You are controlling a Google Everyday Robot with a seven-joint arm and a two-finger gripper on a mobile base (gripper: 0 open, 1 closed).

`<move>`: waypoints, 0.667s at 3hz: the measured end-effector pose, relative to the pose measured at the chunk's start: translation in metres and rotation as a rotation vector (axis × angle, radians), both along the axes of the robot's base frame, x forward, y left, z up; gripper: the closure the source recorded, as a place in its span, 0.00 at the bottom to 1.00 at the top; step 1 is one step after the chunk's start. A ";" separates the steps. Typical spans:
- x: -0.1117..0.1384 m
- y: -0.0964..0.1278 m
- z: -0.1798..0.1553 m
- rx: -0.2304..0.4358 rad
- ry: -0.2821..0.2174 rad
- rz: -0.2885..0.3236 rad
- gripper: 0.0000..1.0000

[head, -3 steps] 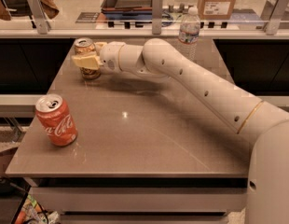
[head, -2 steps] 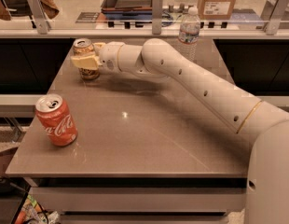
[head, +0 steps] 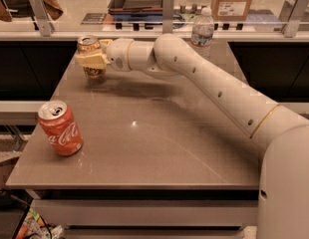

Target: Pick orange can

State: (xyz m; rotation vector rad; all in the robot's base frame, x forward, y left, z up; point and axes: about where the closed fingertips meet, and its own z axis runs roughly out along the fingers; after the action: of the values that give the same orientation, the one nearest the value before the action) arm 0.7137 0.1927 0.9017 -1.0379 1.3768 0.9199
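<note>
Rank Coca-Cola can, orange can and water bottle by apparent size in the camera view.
Coca-Cola can: largest, though nearest.
Water bottle and orange can: alike, unranked; the pincer clasps that can, far left just above the table.

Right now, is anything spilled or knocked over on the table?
No, nothing stands out. The orange can is held upright just above the table's far left corner, with the gripper closed around it. The Coca-Cola can near the front left and the water bottle at the far edge are upright too. No spill shows.
</note>
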 end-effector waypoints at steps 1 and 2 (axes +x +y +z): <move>-0.002 -0.010 0.026 0.002 -0.031 0.013 1.00; -0.008 -0.022 0.059 -0.002 -0.075 0.014 1.00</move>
State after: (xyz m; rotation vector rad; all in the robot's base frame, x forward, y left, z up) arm 0.7053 0.1707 0.9604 -1.0745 1.3093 0.8816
